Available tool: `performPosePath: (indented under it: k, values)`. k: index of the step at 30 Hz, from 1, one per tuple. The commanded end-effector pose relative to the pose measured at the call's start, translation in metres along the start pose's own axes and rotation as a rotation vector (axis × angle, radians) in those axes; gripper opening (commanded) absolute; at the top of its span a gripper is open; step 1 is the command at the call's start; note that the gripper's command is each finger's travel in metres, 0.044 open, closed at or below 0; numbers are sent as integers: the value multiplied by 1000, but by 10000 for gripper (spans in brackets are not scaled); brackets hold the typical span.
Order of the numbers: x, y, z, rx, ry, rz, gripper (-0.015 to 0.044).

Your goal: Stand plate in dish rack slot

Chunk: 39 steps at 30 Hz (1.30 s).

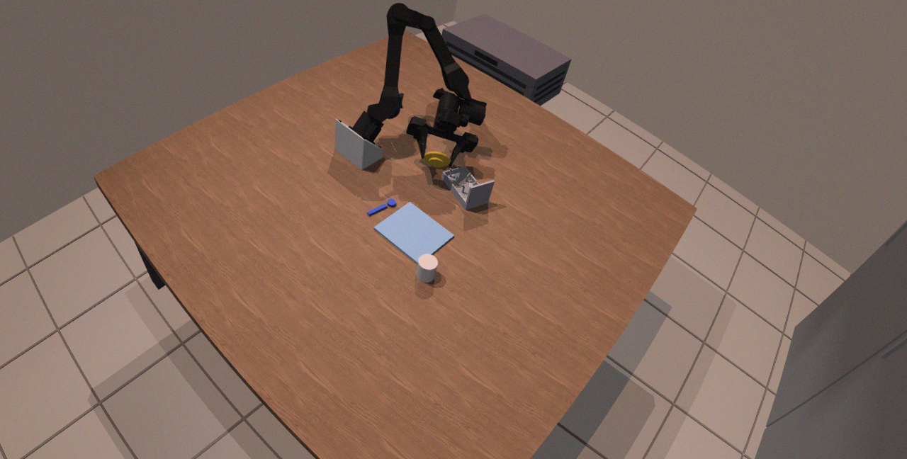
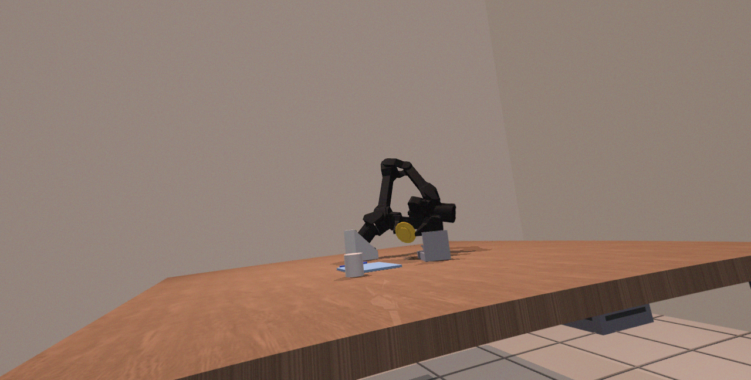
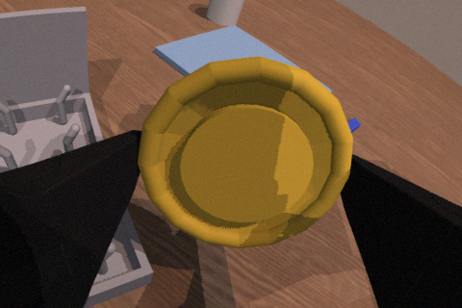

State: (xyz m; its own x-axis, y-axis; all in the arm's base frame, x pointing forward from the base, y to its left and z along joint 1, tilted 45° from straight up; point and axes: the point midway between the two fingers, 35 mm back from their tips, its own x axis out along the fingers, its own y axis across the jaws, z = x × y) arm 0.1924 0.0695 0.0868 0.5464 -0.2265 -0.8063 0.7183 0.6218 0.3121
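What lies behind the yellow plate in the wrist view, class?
Behind the plate, held by the gripper, lie the blue mat, then the cup. The plate covers much of the mat and nearly all of the blue spoon.

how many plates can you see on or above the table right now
1: the yellow plate, gripped across its rim by the gripper, up off the table beside the dish rack. None shows anywhere else.

The pincer (image 2: 407,229) holds the yellow plate (image 2: 405,232) upright above the table (image 2: 472,294), beside the dish rack (image 2: 435,246).
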Motion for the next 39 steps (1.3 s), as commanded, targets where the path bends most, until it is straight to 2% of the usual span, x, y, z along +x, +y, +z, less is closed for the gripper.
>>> performPosePath:
  k: [1, 30, 39]
  values:
    - [-4, 5, 1, -8, -70, 80, 0]
    - [-48, 25, -2, 53, -405, 581, 0]
    - [-49, 25, -2, 58, -411, 592, 0]
